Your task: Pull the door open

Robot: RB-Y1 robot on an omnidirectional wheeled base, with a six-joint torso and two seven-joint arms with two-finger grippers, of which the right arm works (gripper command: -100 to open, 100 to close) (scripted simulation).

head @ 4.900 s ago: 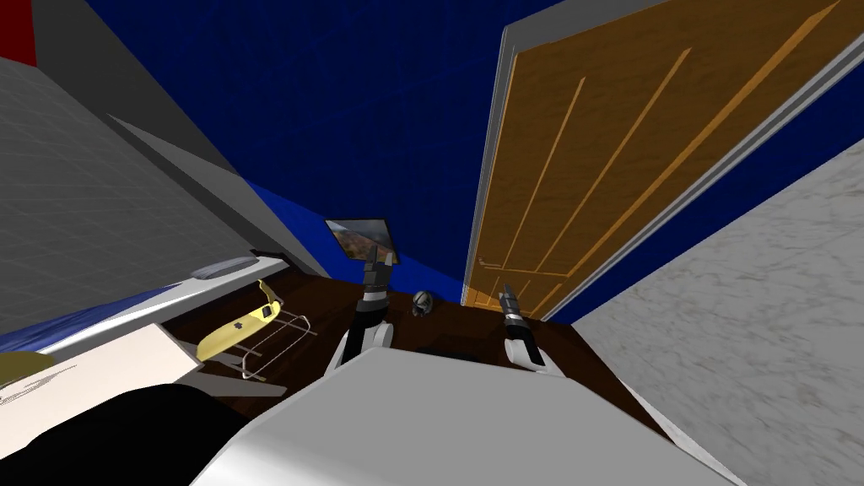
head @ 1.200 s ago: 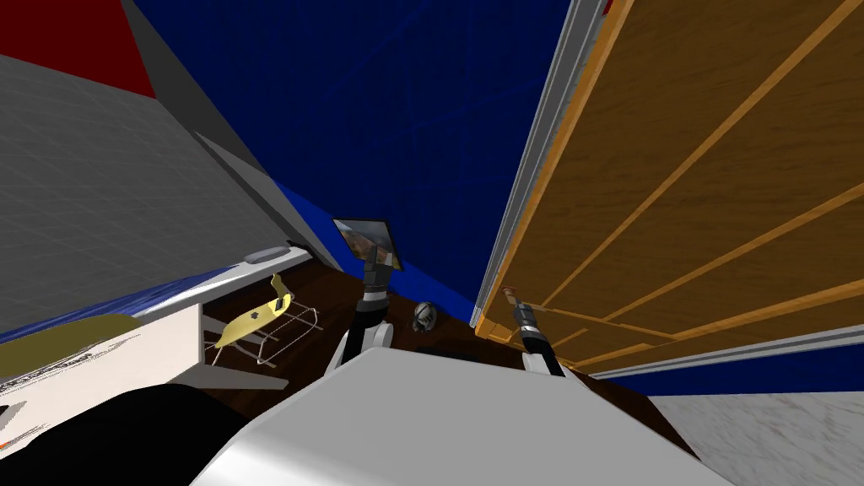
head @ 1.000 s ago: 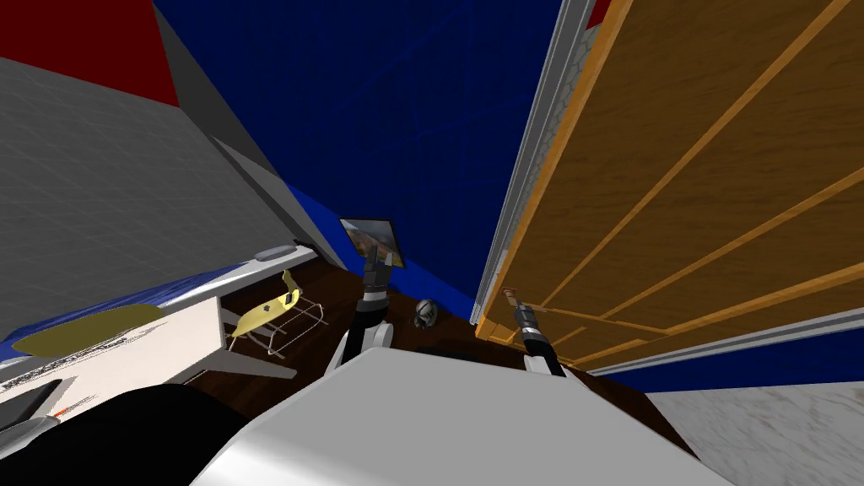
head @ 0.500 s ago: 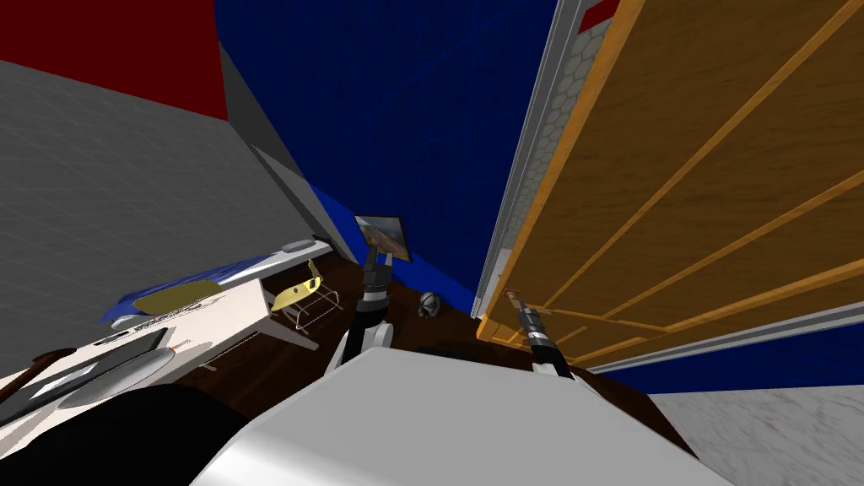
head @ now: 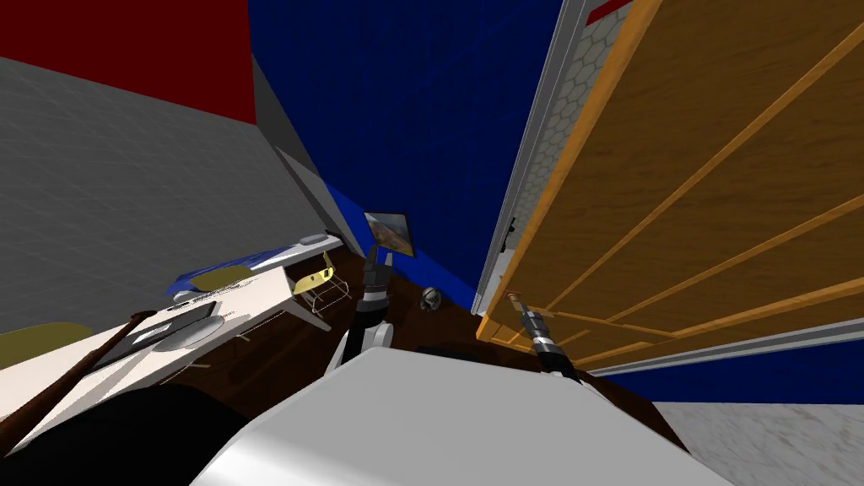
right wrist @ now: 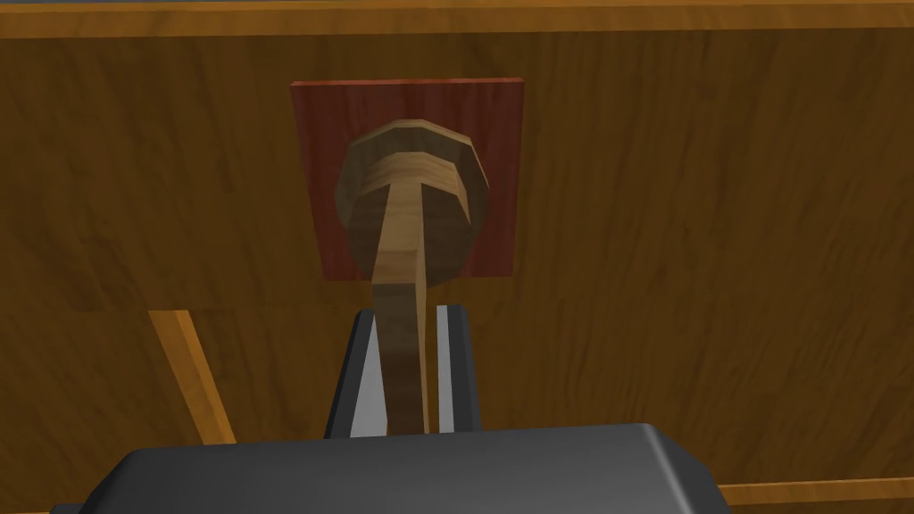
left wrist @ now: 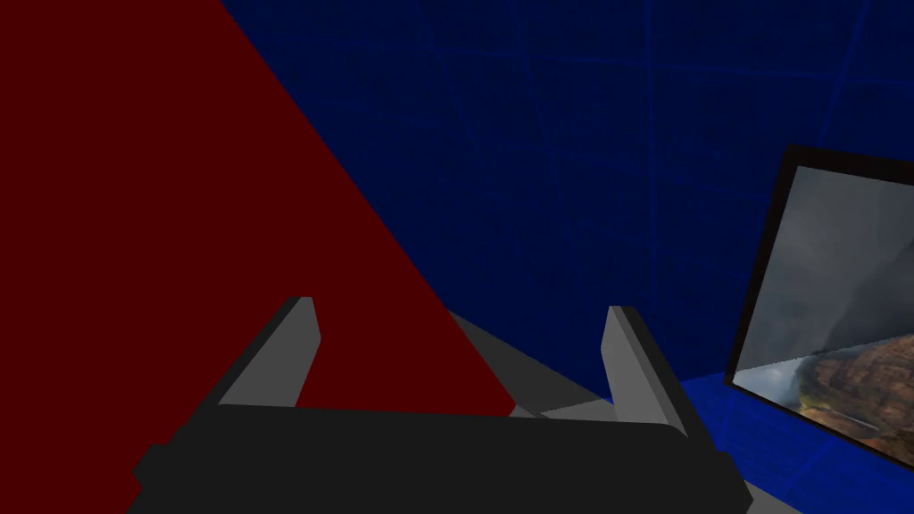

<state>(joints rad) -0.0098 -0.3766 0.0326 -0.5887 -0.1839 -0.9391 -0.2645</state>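
Status: right gripper [right wrist: 408,311] clamped on handle [right wrist: 399,259]; door [head: 709,152] swinging open.
Its fingers [right wrist: 364,384] pinch the handle; the door, at my right, shows a wider gap at the frame [head: 544,135] than a second ago, so my pull works. My left gripper [left wrist: 460,312] idles, fingers spread.

Brown panelled wooden door [head: 717,169] ajar, edge off grey frame [head: 531,152]; wooden lever handle [right wrist: 402,259] on reddish plate [right wrist: 312,178].

no readable text, labels or signs
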